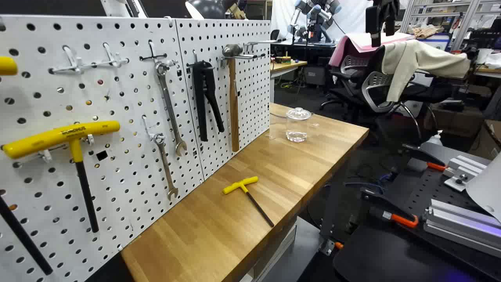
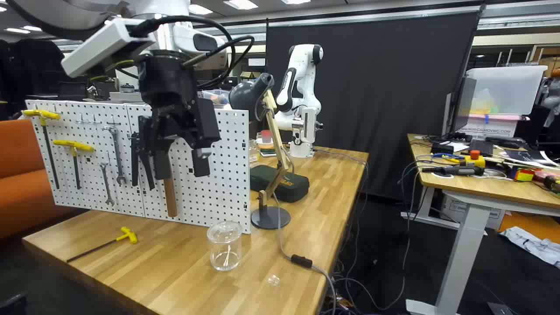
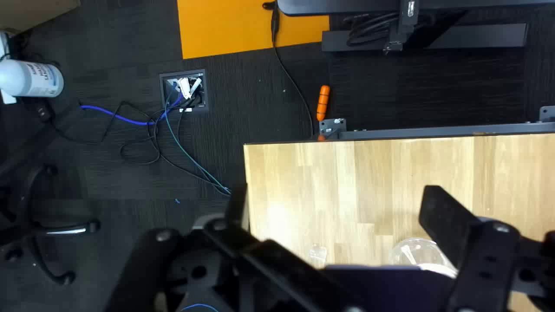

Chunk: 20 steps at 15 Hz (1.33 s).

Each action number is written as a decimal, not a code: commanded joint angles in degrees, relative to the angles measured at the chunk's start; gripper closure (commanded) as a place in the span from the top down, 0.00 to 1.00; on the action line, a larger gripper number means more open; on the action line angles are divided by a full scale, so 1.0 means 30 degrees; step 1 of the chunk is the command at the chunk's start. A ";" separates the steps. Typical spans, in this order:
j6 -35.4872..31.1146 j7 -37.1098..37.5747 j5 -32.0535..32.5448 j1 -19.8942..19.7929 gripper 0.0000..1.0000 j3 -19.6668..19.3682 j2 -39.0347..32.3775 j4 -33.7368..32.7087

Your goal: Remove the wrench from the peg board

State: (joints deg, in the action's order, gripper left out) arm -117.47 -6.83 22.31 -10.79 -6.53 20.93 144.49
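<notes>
Blocky tool (image 2: pixel 181 167) gapes; slender metal wrenches (image 1: pixel 170 109) hang on pegboard (image 1: pixel 129 205).

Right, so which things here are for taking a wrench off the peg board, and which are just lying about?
For the job:
gripper, open
peg board
longer wrench or shorter wrench, both hanging; unclear which is meant

Just about:
hammer and black tool, also hanging
yellow T-handle tool, lying on the table
lidded clear jar
desk lamp

The arm (image 2: pixel 186 40) points its 2 fingers (image 2: pixel 201 163) downward, spread wide apart.
</notes>
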 commanded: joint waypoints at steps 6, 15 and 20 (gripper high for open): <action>0.0052 0.0055 0.0046 0.0167 1.00 -0.0149 0.0006 -0.0023; -0.0633 0.0145 0.0168 0.0304 1.00 -0.0068 0.0380 0.0417; -0.1986 -0.1326 0.0238 0.1467 1.00 0.0269 0.1710 0.2001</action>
State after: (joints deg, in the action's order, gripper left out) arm -121.31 -7.62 22.23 -7.64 -6.17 22.81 147.12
